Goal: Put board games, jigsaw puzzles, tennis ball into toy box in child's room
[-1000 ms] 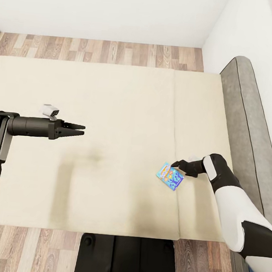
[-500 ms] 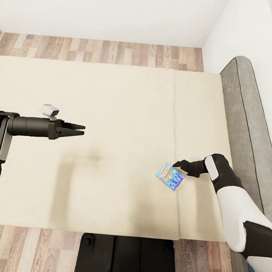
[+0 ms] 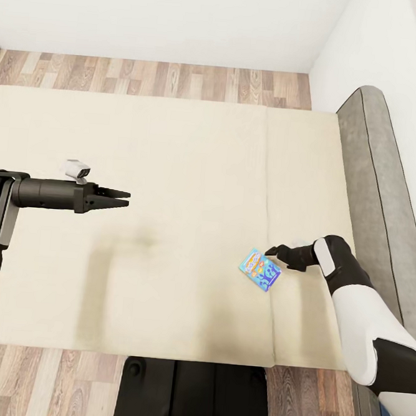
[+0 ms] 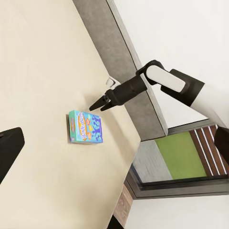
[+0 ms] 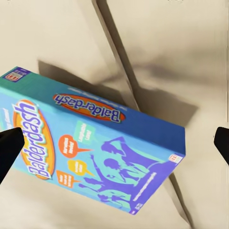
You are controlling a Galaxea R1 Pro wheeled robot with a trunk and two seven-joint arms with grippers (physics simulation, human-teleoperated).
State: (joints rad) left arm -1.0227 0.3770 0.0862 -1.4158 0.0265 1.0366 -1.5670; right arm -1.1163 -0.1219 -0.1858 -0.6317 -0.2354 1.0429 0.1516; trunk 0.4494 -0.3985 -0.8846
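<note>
Right hand [image 3: 273, 252] spread open beside the flat blue Balderdash card box [image 3: 259, 269] at lower right on the beige bed [image 3: 173, 168] — best straddle its short edges squarely; left hand [image 3: 122, 199] wide open, empty.

Matt beige cloth mattress [image 3: 173, 168], glossy printed card board game [image 3: 260, 269], grey fabric headboard [image 3: 375, 183], wood-plank floor [image 3: 155, 79]

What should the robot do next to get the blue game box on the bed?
Probably lower the right tool a little further over the flat blue Balderdash game box, then close. The box lies flat on the beige mattress beside the seam, and in the right wrist view its fingers sit spread either side of it, not yet touching.
</note>
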